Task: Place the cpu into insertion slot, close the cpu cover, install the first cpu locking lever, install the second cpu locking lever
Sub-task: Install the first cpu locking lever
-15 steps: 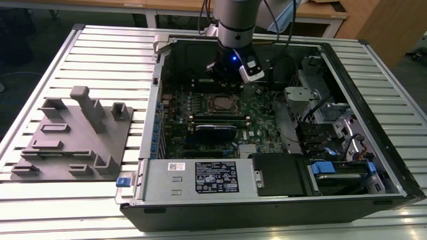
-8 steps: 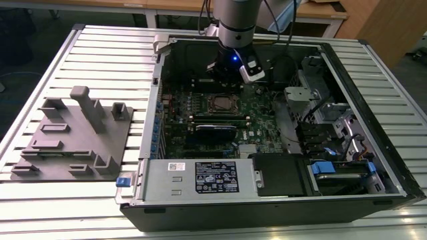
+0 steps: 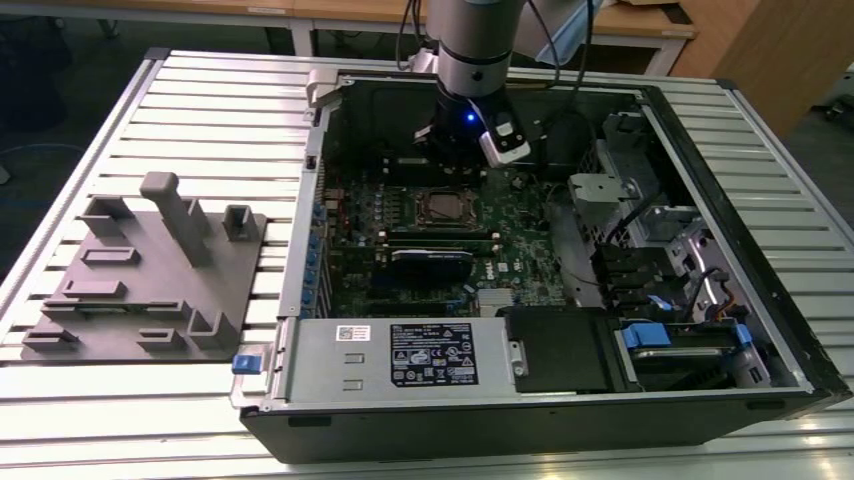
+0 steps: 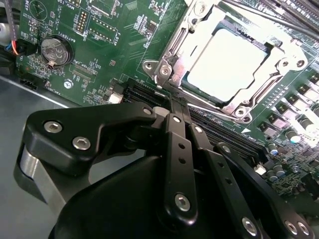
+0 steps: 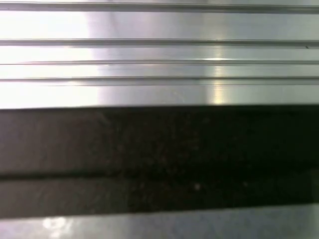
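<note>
The cpu (image 4: 227,64), a pale silver square, lies flat in the insertion slot (image 3: 441,207) on the green board inside the open computer case. The cpu cover (image 4: 192,37), a thin silvery frame, lies down around it, and thin metal levers (image 4: 174,52) run along the frame's sides. Whether they are latched I cannot tell. My gripper (image 4: 178,107) hangs just beside the socket's corner, above the black memory slots, with its black fingers (image 4: 175,149) drawn together on nothing. In the exterior view the gripper (image 3: 467,145) hovers over the board just behind the socket.
The case walls (image 3: 314,200) ring the board. A blue-edged card (image 3: 434,258) sits in front of the socket, with the power supply (image 3: 400,355) nearer still. Drive bays and cables (image 3: 667,250) fill the exterior view's right. A grey fixture plate (image 3: 147,280) rests on the slatted table.
</note>
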Motion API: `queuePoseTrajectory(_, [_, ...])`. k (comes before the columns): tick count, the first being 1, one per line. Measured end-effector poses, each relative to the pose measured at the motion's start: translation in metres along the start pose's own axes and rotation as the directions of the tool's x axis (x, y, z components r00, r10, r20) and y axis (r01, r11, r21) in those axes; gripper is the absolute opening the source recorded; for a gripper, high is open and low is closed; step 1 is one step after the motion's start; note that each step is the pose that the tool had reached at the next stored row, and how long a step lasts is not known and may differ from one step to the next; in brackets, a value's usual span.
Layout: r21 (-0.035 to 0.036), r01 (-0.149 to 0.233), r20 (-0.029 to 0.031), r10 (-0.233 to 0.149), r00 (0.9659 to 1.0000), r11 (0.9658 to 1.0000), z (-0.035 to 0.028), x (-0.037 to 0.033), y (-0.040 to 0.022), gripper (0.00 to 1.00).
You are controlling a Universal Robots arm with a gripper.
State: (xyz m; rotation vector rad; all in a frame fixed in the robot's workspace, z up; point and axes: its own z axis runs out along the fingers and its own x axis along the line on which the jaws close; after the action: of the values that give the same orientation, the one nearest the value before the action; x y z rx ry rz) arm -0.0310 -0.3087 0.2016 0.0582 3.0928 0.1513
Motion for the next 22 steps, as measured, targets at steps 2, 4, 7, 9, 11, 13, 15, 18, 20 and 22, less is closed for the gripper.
queuePoseTrajectory(2, [0.0,0.0,0.0,0.0,1.0,1.0,0.0006,-0.0002,0.0,0.11])
queuePoseTrajectory(4, [0.0,0.0,0.0,0.0,1.0,1.0,0.0013,-0.0004,-0.0001,0.11])
queuePoseTrajectory(7, [0.0001,0.0,-0.0001,0.0,1.0,1.0,0.0014,-0.0005,-0.0001,0.11])
queuePoseTrajectory(9, [0.0001,0.0,-0.0001,0.0,1.0,1.0,0.0014,-0.0005,-0.0001,0.11])
queuePoseTrajectory(11, [-0.0001,0.0,0.0,0.0,1.0,1.0,0.0013,-0.0005,-0.0001,0.11])
queuePoseTrajectory(13, [0.0,0.0,-0.0001,0.0,1.0,1.0,0.0009,-0.0005,-0.0001,0.11])
queuePoseTrajectory(15, [-0.0001,0.0,0.0,0.0,1.0,1.0,0.0007,-0.0005,0.0,0.11])
queuePoseTrajectory(18, [0.0002,0.0,-0.0002,0.0,1.0,1.0,-0.0002,-0.0006,0.0,0.11])
queuePoseTrajectory(20, [0.0,0.0,0.0,0.0,1.0,1.0,-0.0005,-0.0006,0.0001,0.11])
queuePoseTrajectory(22, [-0.0002,0.0,0.0,0.0,1.0,1.0,-0.0005,-0.0006,0.0001,0.11])
